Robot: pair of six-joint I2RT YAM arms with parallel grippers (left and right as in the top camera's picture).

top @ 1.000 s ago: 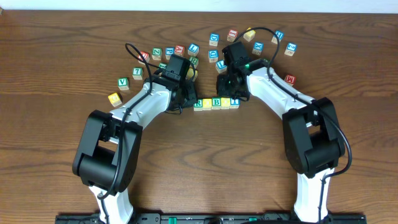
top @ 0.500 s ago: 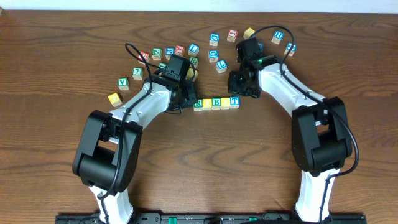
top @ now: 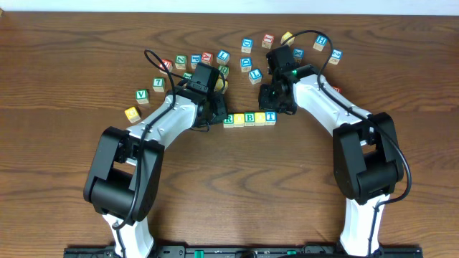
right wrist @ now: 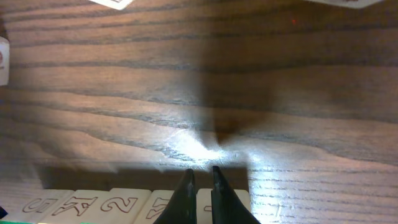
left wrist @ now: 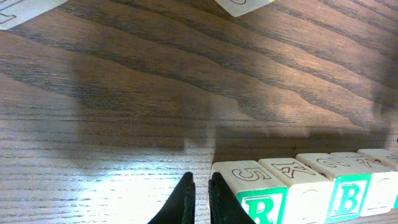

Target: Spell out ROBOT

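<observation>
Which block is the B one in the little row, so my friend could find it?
Start at the middle of the brown wooden table, where five blocks sit side by side in one short row. The B block is the middle one. It has a white letter on a green square, while the two neighbour blocks touching it are plain yellow on top.

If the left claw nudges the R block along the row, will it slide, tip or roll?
Probably slide: the R block is a flat-faced cube sitting flush on the wooden table, so rolling seems unlikely. It appears to touch its neighbour, so a push toward the B block would likely shift the whole row.
</observation>
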